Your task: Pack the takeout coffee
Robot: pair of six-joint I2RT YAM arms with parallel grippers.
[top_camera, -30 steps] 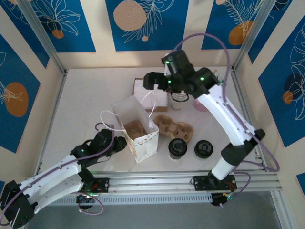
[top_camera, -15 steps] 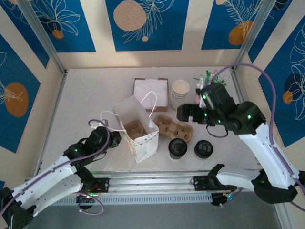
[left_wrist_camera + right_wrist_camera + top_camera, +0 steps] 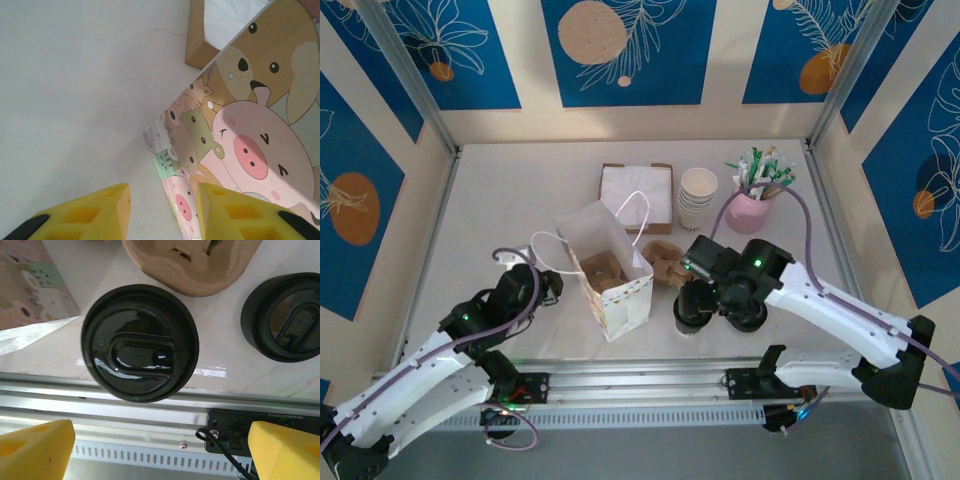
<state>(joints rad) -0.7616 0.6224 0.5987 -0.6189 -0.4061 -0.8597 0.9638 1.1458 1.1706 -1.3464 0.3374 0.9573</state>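
Observation:
The takeout coffee [image 3: 140, 342] stands near the table's front edge, and from above I see its round black lid [image 3: 690, 312]. My right gripper [image 3: 160, 450] hovers over it, open, with one yellow finger on either side of the lid's near edge and nothing between them. In the top view the right gripper [image 3: 708, 288] partly covers the cup. A cartoon-printed paper bag [image 3: 610, 280] stands open to the left. My left gripper [image 3: 160, 215] is raised beside the bag [image 3: 240, 130], open, with the bag's bottom corner edge between its fingers.
A brown cup carrier [image 3: 192, 265] lies just behind the coffee, and another one sits inside the bag. A second black lid [image 3: 287, 317] is to the right. At the back are a napkin box [image 3: 637, 190], stacked lidless cups [image 3: 698, 195] and a pink holder [image 3: 756, 208].
My right arm swung from the stacked cups at the back down to above the lidded cup. My left gripper drew back from the bag a little and its jaws widened.

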